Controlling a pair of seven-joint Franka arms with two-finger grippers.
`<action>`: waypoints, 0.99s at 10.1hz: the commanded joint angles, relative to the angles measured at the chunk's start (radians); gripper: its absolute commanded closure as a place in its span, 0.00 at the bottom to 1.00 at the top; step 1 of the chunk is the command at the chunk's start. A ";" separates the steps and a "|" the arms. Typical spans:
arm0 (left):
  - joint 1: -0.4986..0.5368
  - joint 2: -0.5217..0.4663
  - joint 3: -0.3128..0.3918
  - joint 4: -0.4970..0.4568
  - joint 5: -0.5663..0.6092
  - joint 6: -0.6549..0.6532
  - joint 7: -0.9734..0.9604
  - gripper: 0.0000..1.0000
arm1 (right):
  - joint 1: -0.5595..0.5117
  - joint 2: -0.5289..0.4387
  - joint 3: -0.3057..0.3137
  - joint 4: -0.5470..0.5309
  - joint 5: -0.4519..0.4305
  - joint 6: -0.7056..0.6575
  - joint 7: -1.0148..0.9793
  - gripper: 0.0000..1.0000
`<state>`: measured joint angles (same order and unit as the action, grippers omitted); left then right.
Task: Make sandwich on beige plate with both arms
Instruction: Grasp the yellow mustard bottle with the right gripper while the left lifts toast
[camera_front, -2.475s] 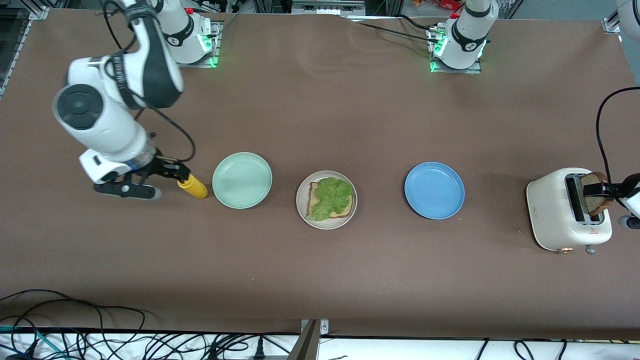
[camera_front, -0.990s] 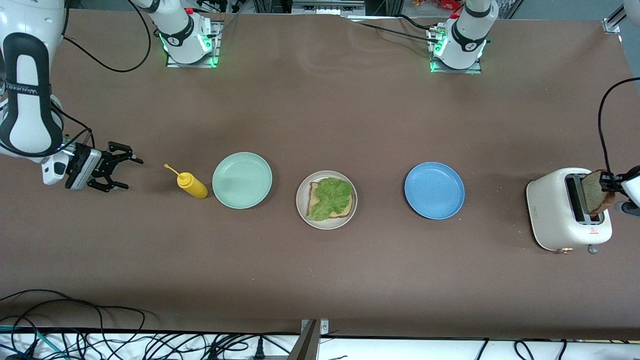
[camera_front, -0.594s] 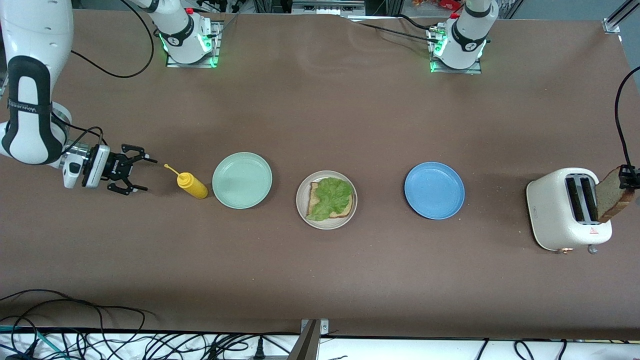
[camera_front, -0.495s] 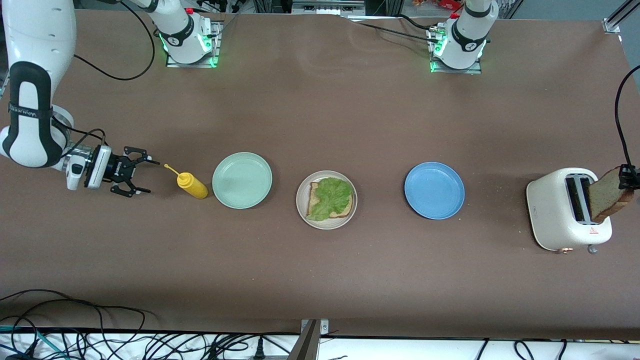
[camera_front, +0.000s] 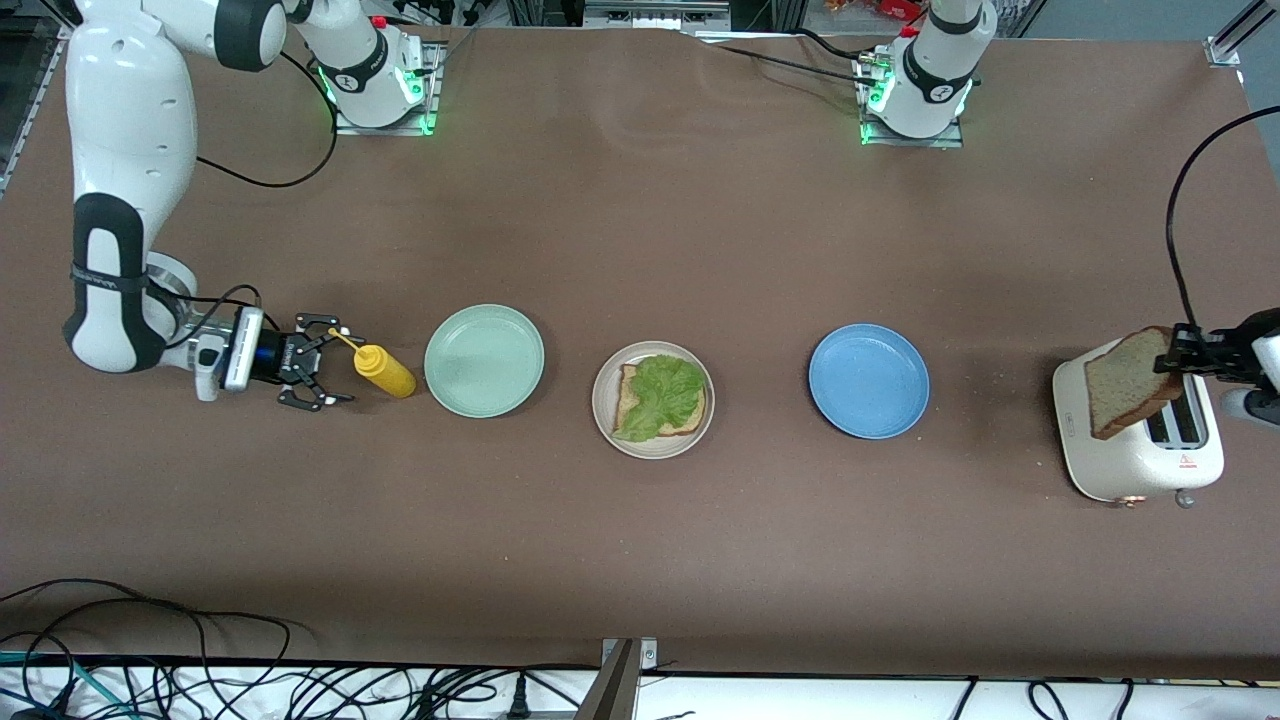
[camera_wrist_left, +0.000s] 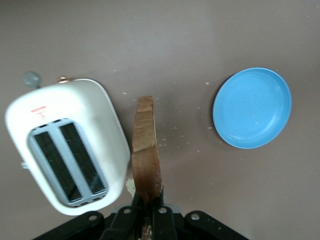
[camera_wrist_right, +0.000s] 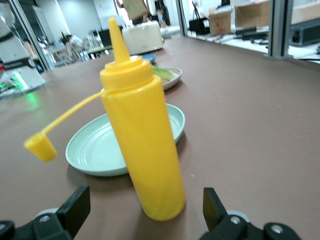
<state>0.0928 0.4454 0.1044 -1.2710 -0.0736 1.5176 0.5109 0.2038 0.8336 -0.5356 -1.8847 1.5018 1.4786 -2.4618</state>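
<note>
Three round shallow plates in a row on the matte brown table (camera_front: 640, 200): mint-green plate (camera_front: 484, 360) toward the right arm's end, beige plate (camera_front: 653, 400) in the middle, blue plate (camera_front: 869, 381) toward the left arm's end, all glossy with low rims. On the beige plate, one square tan bread slice (camera_front: 632, 395) with brown crust, topped by one ruffled green lettuce leaf (camera_front: 662, 393); no top slice there yet. One glossy white toaster (camera_front: 1135, 455) with rounded corners and two dark slots at the left arm's end. One smooth yellow squeeze bottle (camera_front: 381, 370), upright, cylindrical with a cone nozzle, its small cap (camera_wrist_right: 40, 147) dangling on a thin tether, just beside the mint-green plate.

Left gripper (camera_front: 1180, 353) over the toaster, clamped tight on the crust edge of a second bread slice (camera_front: 1125, 380), porous and speckled, tilted flat face toward the front camera. Half a second earlier, slice at the toaster's outer edge; now carried over the slots toward the plates.

Right gripper (camera_front: 330, 370) low at the table, jaws spread wide to either side of the squeeze bottle, fingers (camera_wrist_right: 75, 207) flanking it without touching. Half a second earlier, well short of the bottle; now closed in around its nozzle side
</note>
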 joint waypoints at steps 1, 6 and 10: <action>0.004 0.003 -0.022 0.016 -0.025 -0.036 -0.018 1.00 | -0.063 0.015 0.055 0.027 0.017 -0.040 -0.025 0.00; -0.011 -0.007 -0.037 0.021 -0.026 -0.040 -0.021 1.00 | -0.055 0.012 0.095 0.027 0.095 -0.060 -0.022 0.12; -0.033 -0.036 -0.048 0.038 -0.028 -0.105 -0.107 1.00 | -0.050 0.009 0.115 0.051 0.130 -0.055 0.016 0.94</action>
<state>0.0622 0.4263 0.0602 -1.2463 -0.0774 1.4469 0.4262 0.1602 0.8430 -0.4249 -1.8548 1.6169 1.4329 -2.4741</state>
